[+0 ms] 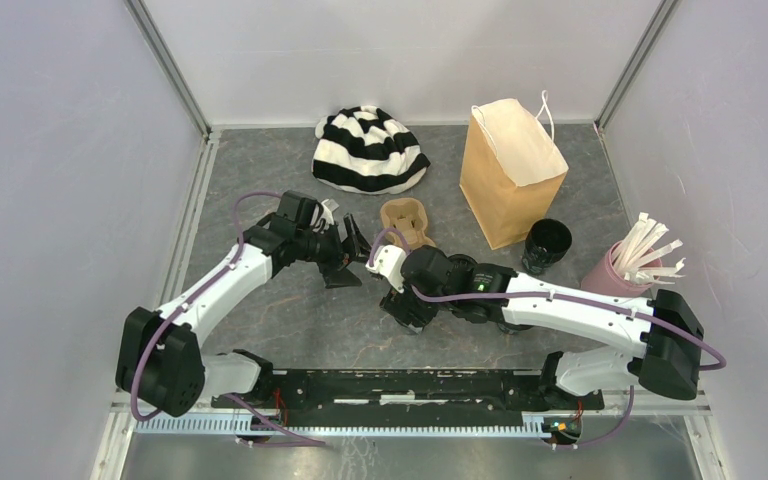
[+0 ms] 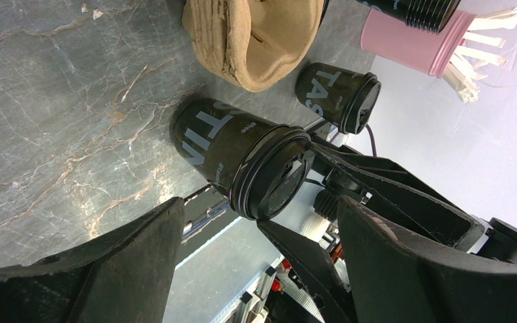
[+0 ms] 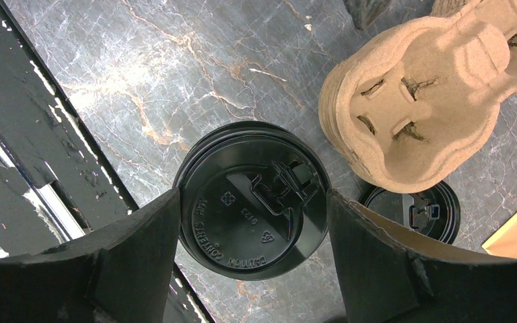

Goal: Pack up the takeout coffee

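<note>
A black coffee cup with a flat black lid (image 3: 242,222) stands on the grey table; it also shows in the left wrist view (image 2: 235,145). My right gripper (image 3: 252,202) points down over it with a finger against each side of the lid rim; in the top view (image 1: 405,305) the arm hides the cup. A second, alike cup (image 2: 340,94) stands just behind it, partly hidden by the carrier in the right wrist view (image 3: 417,212). My left gripper (image 1: 350,255) is open and empty, raised and left of the cups (image 2: 259,208).
The brown moulded carrier (image 1: 407,222) lies beside the cups, also in the right wrist view (image 3: 431,87). An open brown paper bag (image 1: 510,170) stands at the back right. A stack of lidless black cups (image 1: 547,243), a pink cup with white sticks (image 1: 615,270) and a striped hat (image 1: 368,150) are nearby.
</note>
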You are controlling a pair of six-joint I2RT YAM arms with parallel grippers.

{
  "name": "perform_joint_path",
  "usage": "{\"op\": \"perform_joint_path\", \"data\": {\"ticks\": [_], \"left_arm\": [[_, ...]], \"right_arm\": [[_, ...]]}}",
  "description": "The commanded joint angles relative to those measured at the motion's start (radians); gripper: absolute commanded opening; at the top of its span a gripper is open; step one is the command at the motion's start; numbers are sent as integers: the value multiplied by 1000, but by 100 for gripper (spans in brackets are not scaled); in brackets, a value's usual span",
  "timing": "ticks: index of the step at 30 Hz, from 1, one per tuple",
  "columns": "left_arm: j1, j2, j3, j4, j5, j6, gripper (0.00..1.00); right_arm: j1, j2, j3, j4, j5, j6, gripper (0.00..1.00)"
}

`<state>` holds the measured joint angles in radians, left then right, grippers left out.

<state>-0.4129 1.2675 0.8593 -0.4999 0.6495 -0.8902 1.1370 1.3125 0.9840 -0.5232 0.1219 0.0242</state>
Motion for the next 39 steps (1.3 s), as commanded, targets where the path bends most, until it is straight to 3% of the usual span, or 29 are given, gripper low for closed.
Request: {"op": "perform_joint_path", "data": {"ticks": [1,39], "left_arm": [[-5,7,37,10,26,51,89],[-33,53,67,9,43,71,93]], "right_arm": [[4,5,1,32,8,-15,80],[4,-11,6,30,-7,-16,88]]}}
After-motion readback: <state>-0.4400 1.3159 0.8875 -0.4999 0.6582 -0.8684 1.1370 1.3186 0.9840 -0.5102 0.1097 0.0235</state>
